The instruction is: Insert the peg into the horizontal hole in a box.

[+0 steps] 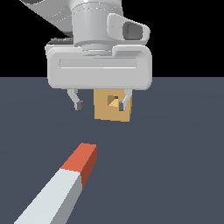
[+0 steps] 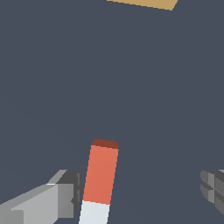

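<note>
The peg (image 1: 59, 190) lies flat on the dark floor, a pale grey-white bar whose red end (image 1: 81, 159) points toward the box. The tan box (image 1: 107, 109) stands further back, its small square hole (image 1: 114, 101) partly covered by one finger. My gripper (image 1: 102, 103) hangs open above the floor, in front of the box and beyond the peg's red tip, holding nothing. In the wrist view the peg's red end (image 2: 101, 175) lies between the two fingers (image 2: 65, 194), nearer one of them, and a strip of the box (image 2: 146, 3) shows at the frame's edge.
A flat dark grey-blue floor (image 1: 175, 153) spreads around the peg and box, ending in a black background. Nothing else stands on it.
</note>
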Controlling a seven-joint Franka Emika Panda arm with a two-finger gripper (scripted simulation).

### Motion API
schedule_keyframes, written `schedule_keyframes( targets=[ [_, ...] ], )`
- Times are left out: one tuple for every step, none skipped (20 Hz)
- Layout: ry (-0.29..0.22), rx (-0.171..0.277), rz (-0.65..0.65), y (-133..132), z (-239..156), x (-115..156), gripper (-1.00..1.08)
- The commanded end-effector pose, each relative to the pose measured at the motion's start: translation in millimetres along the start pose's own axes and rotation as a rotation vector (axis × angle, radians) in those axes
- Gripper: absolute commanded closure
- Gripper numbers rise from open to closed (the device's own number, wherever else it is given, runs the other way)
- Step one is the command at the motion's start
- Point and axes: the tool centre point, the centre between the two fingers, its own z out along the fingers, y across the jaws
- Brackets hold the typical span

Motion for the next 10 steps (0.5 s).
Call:
schedule_keyframes(
  targets=[
    [-0.001,0.0,0.038,-11,15,-32,-0.92],
    [-0.001,-0.001,0.052,-16,21,-45,-0.92],
    [-0.001,-0.001,0.066,-20,26,-56,-0.92],
    [-0.001,-0.002,0.079,-24,32,-68,-0.92],
    [-0.001,-0.002,0.091,-28,37,-78,-0.92],
    [-0.001,-0.002,0.102,-32,42,-88,-0.92],
    [-0.001,-0.003,0.113,-36,46,-97,-0.92],
    [-0.001,-0.003,0.122,-39,50,-105,-0.92],
    [-0.001,-0.003,0.131,-42,54,-112,-0.92],
    [-0.001,-0.003,0.138,-45,57,-118,-0.92]
  ],
)
